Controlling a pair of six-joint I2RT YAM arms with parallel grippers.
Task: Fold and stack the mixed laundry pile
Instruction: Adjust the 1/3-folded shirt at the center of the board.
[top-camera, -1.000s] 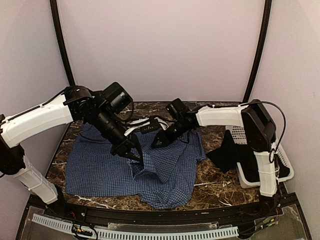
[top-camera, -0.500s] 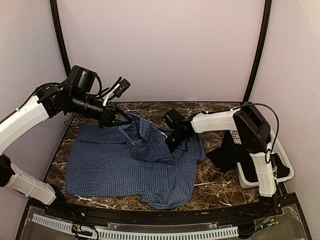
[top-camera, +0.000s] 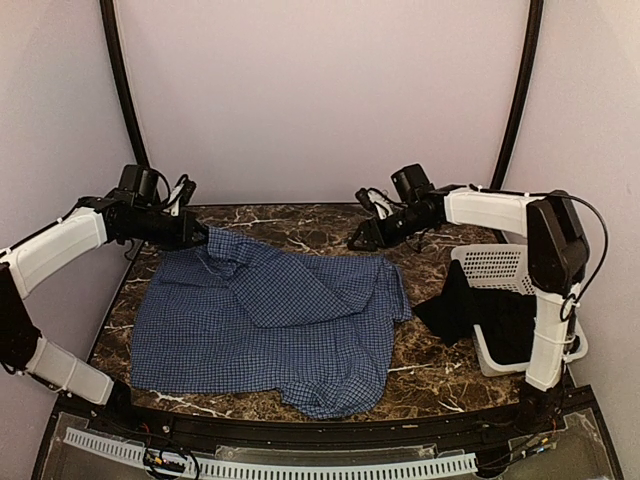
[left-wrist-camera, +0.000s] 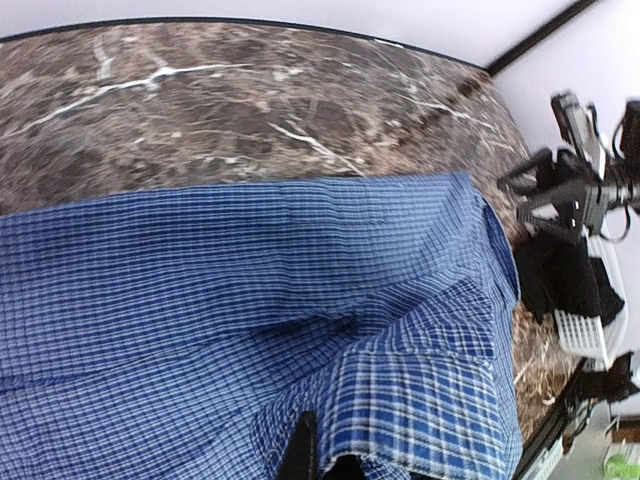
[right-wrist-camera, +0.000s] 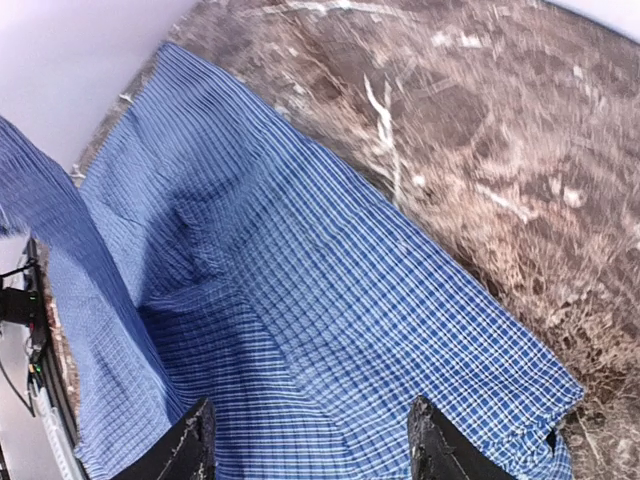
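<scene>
Shirt (top-camera: 270, 320), blue-and-white check, lies spread over the middle and left of the marble table (top-camera: 440, 355) in the top view, with one fold drawn up toward the far left. Left gripper (top-camera: 203, 238) pinches that raised fold, its fingers pressed together on the cloth. Right gripper (top-camera: 360, 238) hangs above bare marble just beyond the shirt's far right edge, fingers spread and holding nothing. Black garment (top-camera: 455, 305) drapes from the white basket (top-camera: 500, 265) onto the table at the right, just beside the shirt. Left wrist view: the shirt (left-wrist-camera: 230, 300) fills the lower frame and bunches up toward one dark finger (left-wrist-camera: 300, 452) at the bottom edge; marble (left-wrist-camera: 250, 100) shows beyond it, and the right gripper (left-wrist-camera: 560, 195) stands at the far right above the black garment (left-wrist-camera: 550, 280) and basket (left-wrist-camera: 585, 335). Right wrist view: two fingers (right-wrist-camera: 190, 448) of the right gripper (right-wrist-camera: 312, 450) stand wide apart over the shirt (right-wrist-camera: 300, 300), clear of it, with marble (right-wrist-camera: 480, 130) at the upper right.
</scene>
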